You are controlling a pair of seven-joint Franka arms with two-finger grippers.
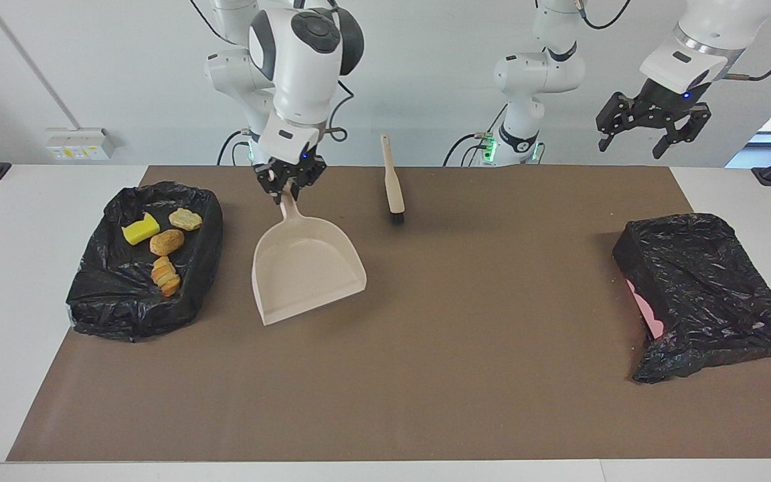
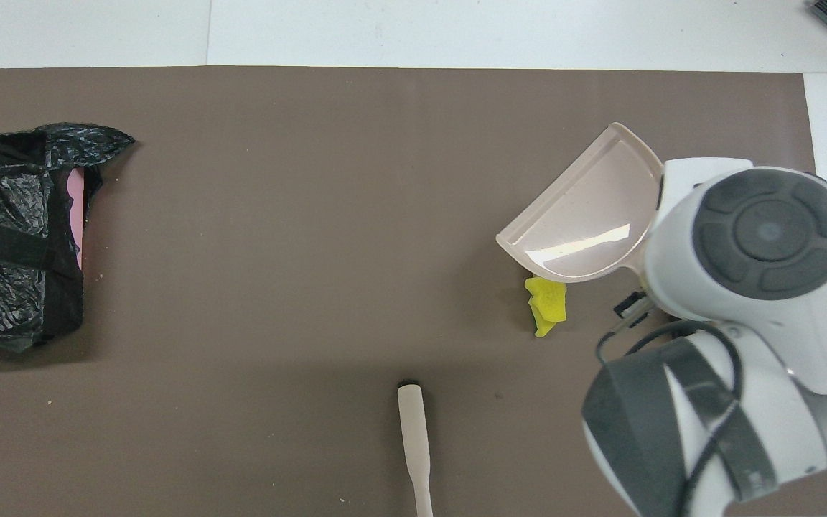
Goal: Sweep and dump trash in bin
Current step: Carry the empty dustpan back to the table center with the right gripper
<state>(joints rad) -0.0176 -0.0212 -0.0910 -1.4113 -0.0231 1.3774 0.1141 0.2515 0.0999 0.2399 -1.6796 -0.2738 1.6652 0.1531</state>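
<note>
Right gripper was clamped on the handle of the beige dustpan, fingers pinched tight on it. Pan hung tilted over the brown mat, open edge pointing away from the robots, between the loaded bin and the brush. In the overhead view the pan covered part of the mat, with the right arm's wrist hiding the handle; whether the pan's lip touched the mat, can't tell.

Yellow sponge chunk sat on the mat, showing just past the pan's edge in the overhead view; hidden by the pan in the facing view.

Black-bagged bin at the right arm's end of the table held four scraps: a yellow sponge piece, a pale bread piece, a round brown roll and a croissant-like piece.

Brush lay flat on the mat near the robots, mid-table, bristles pointing away from them, well apart from the pan.

Left gripper hung in the air, fingers spread wide, holding nothing, above the left arm's end of the table. Second black-bagged bin sat at that end, pink showing at its edge.
</note>
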